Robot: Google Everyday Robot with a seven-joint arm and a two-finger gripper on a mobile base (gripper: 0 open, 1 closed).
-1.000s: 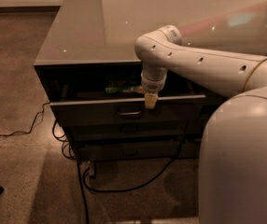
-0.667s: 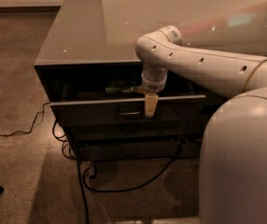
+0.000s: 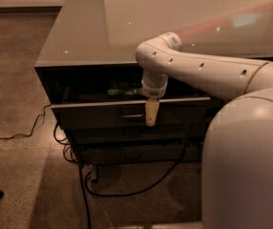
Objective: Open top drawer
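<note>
While downturned, gripper fingers [image 3: 151, 114] over top drawer [image 3: 93, 116]

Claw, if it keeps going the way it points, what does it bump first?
The claw points straight down, hanging before the front of the top drawer. Below it the way looks free down to the floor, maybe the black cable lying there; depth is unclear.

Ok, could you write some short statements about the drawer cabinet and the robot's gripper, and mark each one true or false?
1. The wide dark grey metal top drawer stands partly pulled out. True.
2. The gripper is above the countertop. False: it hangs in front of the top drawer's front, just right of the small rectangular pull.
3. The slimmer lower drawers are pulled out too. False: they look shut.
4. Black cables lie on the floor below the cabinet. True.
</note>
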